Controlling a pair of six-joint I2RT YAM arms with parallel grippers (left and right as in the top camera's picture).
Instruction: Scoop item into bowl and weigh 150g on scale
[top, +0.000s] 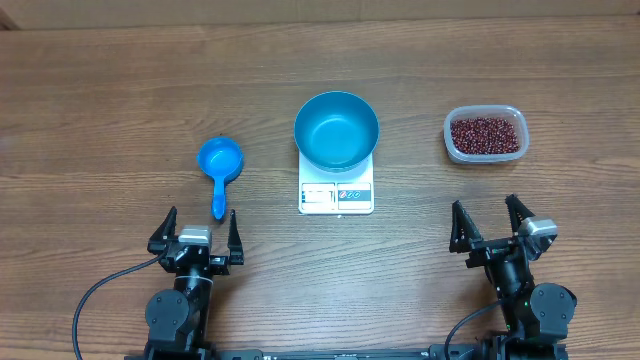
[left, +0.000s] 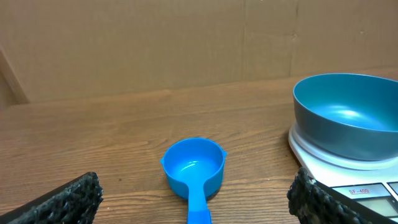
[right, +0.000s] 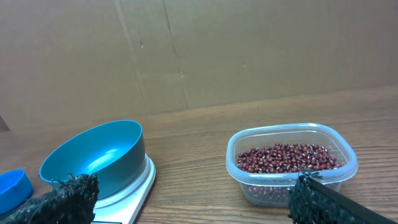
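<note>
Overhead view shows the blue bowl (top: 336, 130) seated on the white scale (top: 336, 197) at the middle of the desk (top: 100, 100), with the display panel facing the near edge. The beans (top: 486, 134) lie in a clear tub (top: 484, 158) toward the right edge, well apart from the scale. A blue scoop (top: 220, 160) rests left of the scale, handle toward the near edge. Left gripper (top: 201, 216) and right gripper (top: 485, 203) stand by the near edge, jaws spread wide, holding nothing.

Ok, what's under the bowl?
The scale. The bowl sits on it; only the scale's display edge shows, and the rest of its platform is hidden beneath the bowl.
</note>
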